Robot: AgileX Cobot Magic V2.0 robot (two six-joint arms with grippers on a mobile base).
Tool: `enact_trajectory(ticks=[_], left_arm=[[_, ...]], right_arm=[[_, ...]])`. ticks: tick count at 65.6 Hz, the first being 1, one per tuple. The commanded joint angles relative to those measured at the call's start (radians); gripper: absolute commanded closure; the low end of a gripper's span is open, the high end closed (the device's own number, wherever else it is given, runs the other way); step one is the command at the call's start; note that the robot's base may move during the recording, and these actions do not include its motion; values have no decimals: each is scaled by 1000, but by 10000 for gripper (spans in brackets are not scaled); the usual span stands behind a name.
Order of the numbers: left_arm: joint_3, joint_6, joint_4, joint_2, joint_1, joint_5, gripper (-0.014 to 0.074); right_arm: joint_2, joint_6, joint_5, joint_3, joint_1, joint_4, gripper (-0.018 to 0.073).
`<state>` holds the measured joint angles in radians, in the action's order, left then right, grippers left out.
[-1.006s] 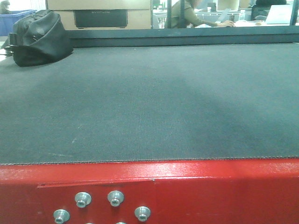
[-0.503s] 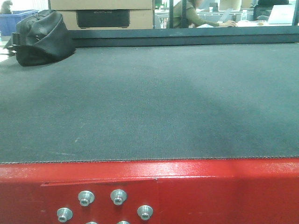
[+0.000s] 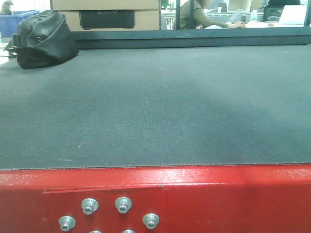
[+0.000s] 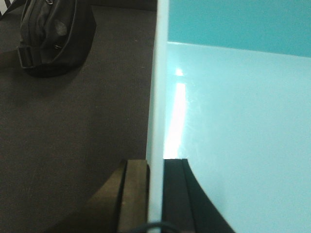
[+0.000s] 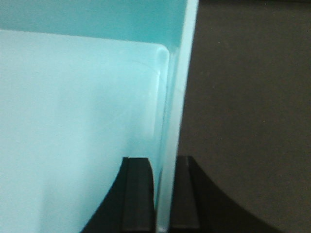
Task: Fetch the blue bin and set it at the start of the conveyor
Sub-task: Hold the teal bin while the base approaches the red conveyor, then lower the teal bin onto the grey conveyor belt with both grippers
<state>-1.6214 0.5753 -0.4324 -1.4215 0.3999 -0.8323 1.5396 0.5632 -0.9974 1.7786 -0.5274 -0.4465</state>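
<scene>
Blue bin in left end effector

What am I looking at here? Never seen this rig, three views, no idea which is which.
A two-armed robot on a mobile base. The front view looks across a dark grey conveyor belt with a red frame; a black bag lies at its far left. The other two views come from wrist cameras. The left gripper is shut on one wall of a pale blue bin, the right gripper on another wall, one finger inside, one outside. The bin does not show in the front view.
</scene>
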Motion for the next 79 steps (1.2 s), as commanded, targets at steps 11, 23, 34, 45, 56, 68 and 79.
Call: enact_trajectory(ticks=[11, 23, 34, 45, 56, 68, 79], left_arm=[[-8, 2, 43, 8, 17, 94, 707], [-8, 2, 43, 6, 17, 89, 707], [-8, -53, 47, -28, 17, 51, 707], [-8, -50, 75, -117, 17, 34, 707], [-6, -50, 101, -208, 17, 61, 707], [12, -49, 124, -342, 14, 93, 707], [34, -49, 176, -417, 14, 124, 707]], right_arm=[[7, -15, 109, 4, -16, 35, 713], [7, -15, 115, 4, -16, 35, 713], [25, 100, 93, 2, -4, 35, 713], [114, 131, 97, -23, 34, 35, 713], [168, 131, 171, -113, 61, 37, 718], [219, 131, 316, -207, 96, 68, 718], [289, 131, 346, -213, 120, 68, 718]])
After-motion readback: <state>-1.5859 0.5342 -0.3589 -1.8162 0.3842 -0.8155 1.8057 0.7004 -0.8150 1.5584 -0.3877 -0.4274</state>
